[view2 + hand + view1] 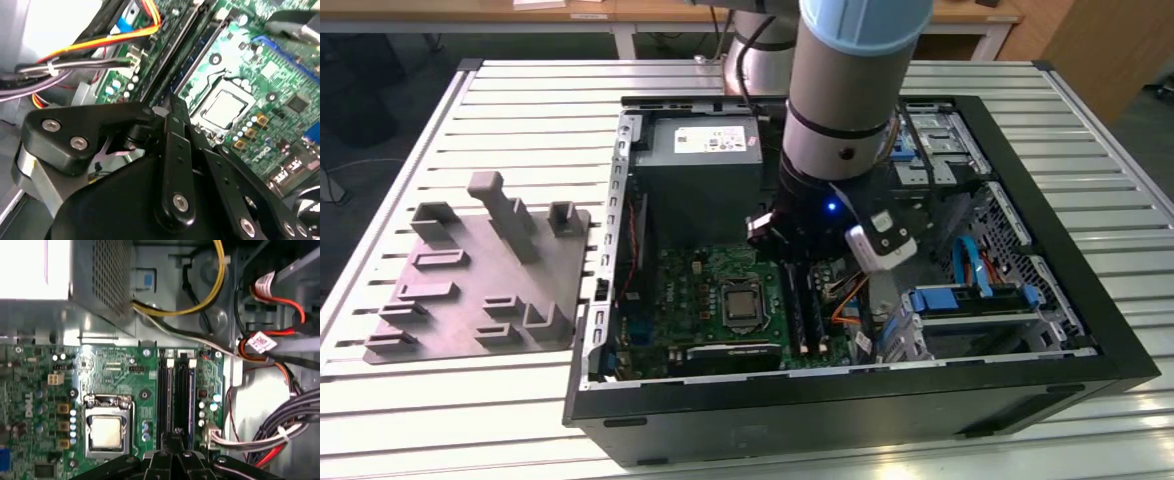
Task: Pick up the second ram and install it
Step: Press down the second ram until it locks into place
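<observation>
Exterior view: the arm is reaching down into the open computer case (pixel 1110 330) on the slatted counter (pixel 520 100), its gripper (pixel 807 268) hanging just above the memory slots (pixel 805 318) right of the processor (pixel 742 308). The grey fixture block (pixel 480 280) at frame left is sitting well apart.

Second wrist view: the gripper (pixel 172 102) is showing its black linkages folded inward, fingers pressed together at the tip. Nothing is pinched between them. The memory slots (pixel 200 47) are running diagonally across the upper middle, with orange and yellow cables (pixel 100 42) crossing the upper left.

First wrist view: the gripper (pixel 177 437) is sitting at bottom centre, its closed tip over the near end of the memory slots (pixel 167 400). A thin strip with a bluish edge, seemingly the second ram (pixel 191 395), is standing in the right-hand slot just beside the tip. A bundle of grey cables (pixel 270 432) is lying at lower right.

The likely trouble is misalignment. If the strip is sitting off its slot or tilted, downward pressure could bend it or stress the motherboard (pixel 115 370). Pressing at one end only could leave the far end raised and its latch unclicked. The nearby cables could also be snagging the linkages.
</observation>
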### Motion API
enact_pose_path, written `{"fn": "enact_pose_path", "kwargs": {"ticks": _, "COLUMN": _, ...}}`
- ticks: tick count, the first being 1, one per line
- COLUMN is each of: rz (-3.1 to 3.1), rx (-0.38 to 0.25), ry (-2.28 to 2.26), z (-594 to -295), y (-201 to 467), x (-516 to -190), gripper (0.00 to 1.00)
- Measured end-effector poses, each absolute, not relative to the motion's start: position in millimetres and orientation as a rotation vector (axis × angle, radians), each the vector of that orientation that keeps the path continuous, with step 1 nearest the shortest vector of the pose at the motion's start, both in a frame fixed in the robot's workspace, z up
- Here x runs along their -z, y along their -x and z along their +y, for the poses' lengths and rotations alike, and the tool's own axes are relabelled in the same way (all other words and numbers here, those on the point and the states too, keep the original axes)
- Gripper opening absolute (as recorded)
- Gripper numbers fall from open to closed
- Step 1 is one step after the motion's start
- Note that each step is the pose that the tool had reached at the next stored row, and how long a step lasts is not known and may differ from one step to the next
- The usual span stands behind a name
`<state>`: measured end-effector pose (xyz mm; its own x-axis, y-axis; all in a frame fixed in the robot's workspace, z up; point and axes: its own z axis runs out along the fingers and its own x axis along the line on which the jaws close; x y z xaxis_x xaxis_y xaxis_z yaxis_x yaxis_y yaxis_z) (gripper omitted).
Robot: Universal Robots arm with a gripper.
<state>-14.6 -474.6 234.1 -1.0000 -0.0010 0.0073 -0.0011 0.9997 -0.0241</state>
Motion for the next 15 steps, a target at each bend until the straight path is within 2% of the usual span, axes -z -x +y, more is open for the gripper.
{"fn": "enact_pose_path", "kwargs": {"ticks": 8, "rz": -3.135, "rx": -0.037, "ry": -0.001, "z": -475, "y": 15, "x": -266, "gripper": 0.11}}
{"fn": "enact_pose_path", "kwargs": {"ticks": 15, "rz": -3.135, "rx": -0.037, "ry": -0.002, "z": -475, "y": 15, "x": -267, "gripper": 0.11}}
